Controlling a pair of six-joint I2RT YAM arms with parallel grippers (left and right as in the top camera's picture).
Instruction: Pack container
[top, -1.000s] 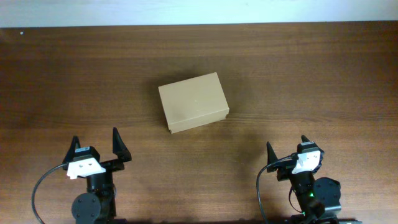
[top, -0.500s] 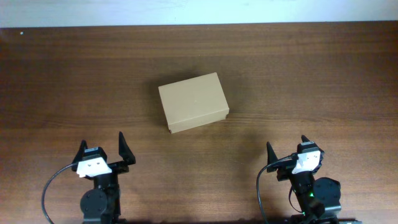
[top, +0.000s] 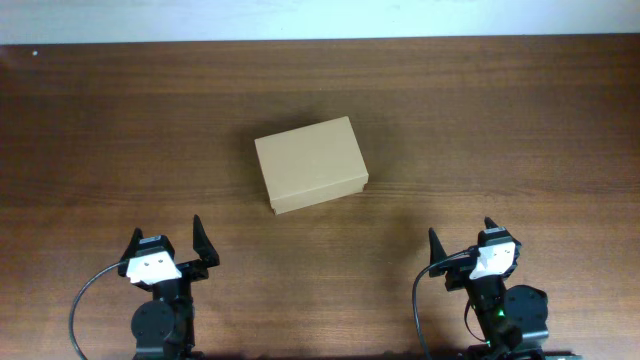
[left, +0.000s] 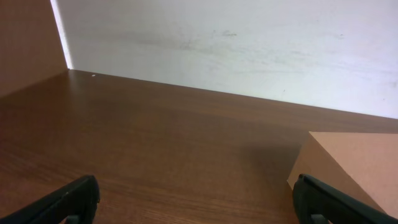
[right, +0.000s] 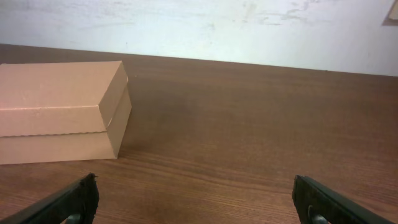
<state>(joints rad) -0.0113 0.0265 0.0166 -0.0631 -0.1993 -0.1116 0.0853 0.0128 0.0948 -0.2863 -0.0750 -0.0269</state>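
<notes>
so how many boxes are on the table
1. The box sits closed near the middle of the table, ahead of the left end effector and right end effector, touching neither. No second box shows.

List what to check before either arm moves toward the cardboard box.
1. Is the container flat on the table with its lid closed: ok.
2. Is the left gripper open, holding nothing: ok.
3. Is the right gripper open, holding nothing: ok.
4. Are both apart from the container: ok.
5. Are items to pack in view: not ok, none seen.
6. What the container holds: cannot tell.
</notes>
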